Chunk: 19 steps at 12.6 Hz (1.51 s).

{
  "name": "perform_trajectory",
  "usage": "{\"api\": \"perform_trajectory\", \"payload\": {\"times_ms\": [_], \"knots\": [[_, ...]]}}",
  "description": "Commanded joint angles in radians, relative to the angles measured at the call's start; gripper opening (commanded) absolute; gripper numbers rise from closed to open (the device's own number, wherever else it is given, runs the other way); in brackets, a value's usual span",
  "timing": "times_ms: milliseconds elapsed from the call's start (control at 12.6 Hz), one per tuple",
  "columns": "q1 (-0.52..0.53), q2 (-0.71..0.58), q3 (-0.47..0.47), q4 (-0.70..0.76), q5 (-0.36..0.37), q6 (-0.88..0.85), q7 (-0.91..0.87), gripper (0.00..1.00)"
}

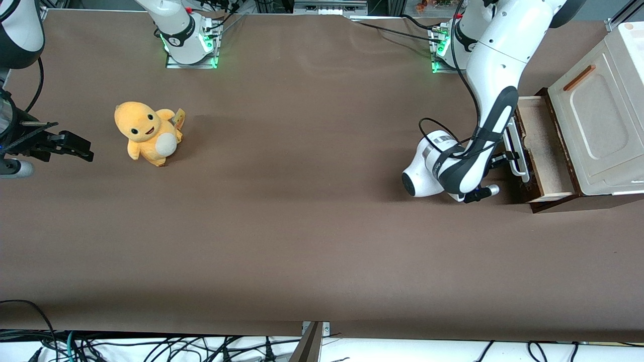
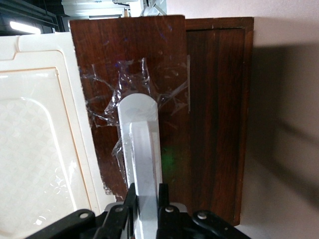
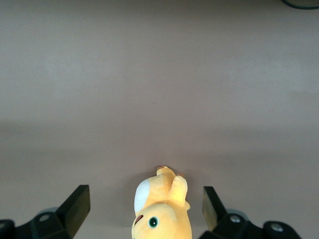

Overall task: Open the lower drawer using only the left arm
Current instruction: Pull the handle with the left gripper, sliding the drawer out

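From my remote station, I see the left arm [image 1: 490,95] bent low at the working arm's end of the brown desk [image 1: 302,241], its black cable looping beside the wrist. The gripper [image 2: 144,206] sits right in front of the lower drawer [image 1: 541,146], and its fingers [image 2: 130,203] are clenched on the white loop handle [image 2: 142,149], one black pad pressed to each side of the strip. In the wrist view the handle runs up the dark brown drawer front [image 2: 129,64], where crumpled clear tape [image 2: 137,84] holds its rounded end to the wood.

The drawer stands partly pulled out from the cabinet [image 1: 593,198]: in the front view I can see its pale floor and light wooden sides exposed between the dark front and the cabinet body. The cream panel [image 1: 598,120] with its orange-brown bar handle [image 1: 578,78] lies above the drawer, tilted, on the top of the cabinet.

Well apart, toward the parked arm's end of the desk, a yellow plush toy [image 1: 147,133] with a white belly sits upright on the cloth. Green lights glow at both arm bases, farther from the front camera than the toy.
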<state>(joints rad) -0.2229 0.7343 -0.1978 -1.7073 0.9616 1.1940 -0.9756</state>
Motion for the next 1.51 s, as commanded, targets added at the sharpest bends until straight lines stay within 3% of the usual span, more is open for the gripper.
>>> {"api": "perform_trajectory", "payload": {"times_ms": [0, 319, 558, 876, 956, 1434], "knots": [[-0.012, 0.013, -0.002, 0.034, -0.024, -0.044, 0.014, 0.09], [-0.012, 0.013, -0.003, 0.034, -0.024, -0.044, 0.012, 0.12], [-0.01, 0.019, -0.002, 0.035, -0.024, -0.042, 0.012, 0.69], [-0.009, 0.019, -0.003, 0.073, -0.076, -0.037, 0.028, 0.85], [-0.009, 0.019, -0.003, 0.095, -0.101, -0.033, 0.029, 1.0], [-0.012, 0.016, -0.035, 0.302, -0.22, -0.036, 0.184, 1.0]]}}
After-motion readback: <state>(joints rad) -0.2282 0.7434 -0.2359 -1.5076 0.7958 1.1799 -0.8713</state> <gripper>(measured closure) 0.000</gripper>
